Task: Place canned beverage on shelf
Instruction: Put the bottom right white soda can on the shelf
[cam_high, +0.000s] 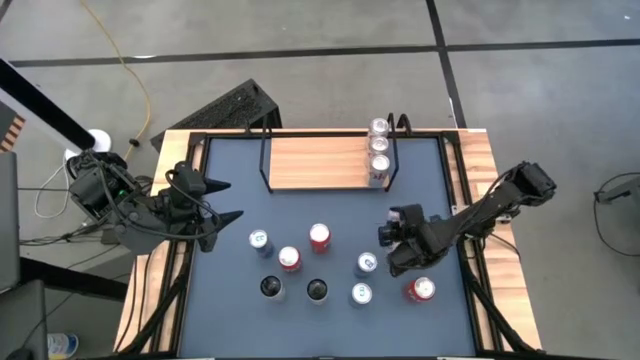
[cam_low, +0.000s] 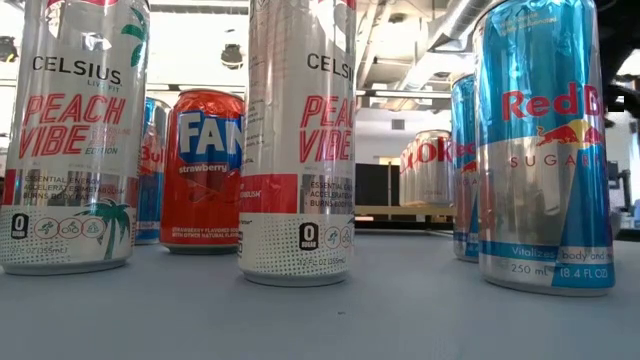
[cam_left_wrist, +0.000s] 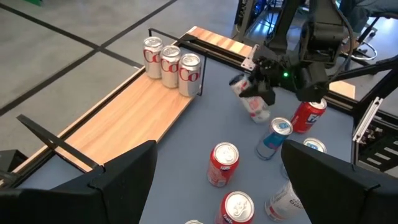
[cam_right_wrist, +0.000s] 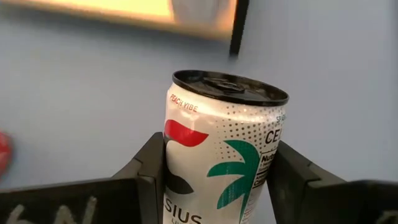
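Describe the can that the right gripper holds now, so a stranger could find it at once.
Start at the shelf along the table's far edge, then come toward the right gripper. Between its fingers is a white Celsius Peach Vibe can, black-lidded, and the only can lifted off the table.

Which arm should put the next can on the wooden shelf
Right. Its gripper already holds a white Celsius can near the light-wood wire-framed shelf; the left gripper waits open at the table's left edge.

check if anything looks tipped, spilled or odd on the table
Only the Celsius can looks odd: it hangs tilted above the table, clamped in the right hand. The other loose cans stand upright, with no spill visible.
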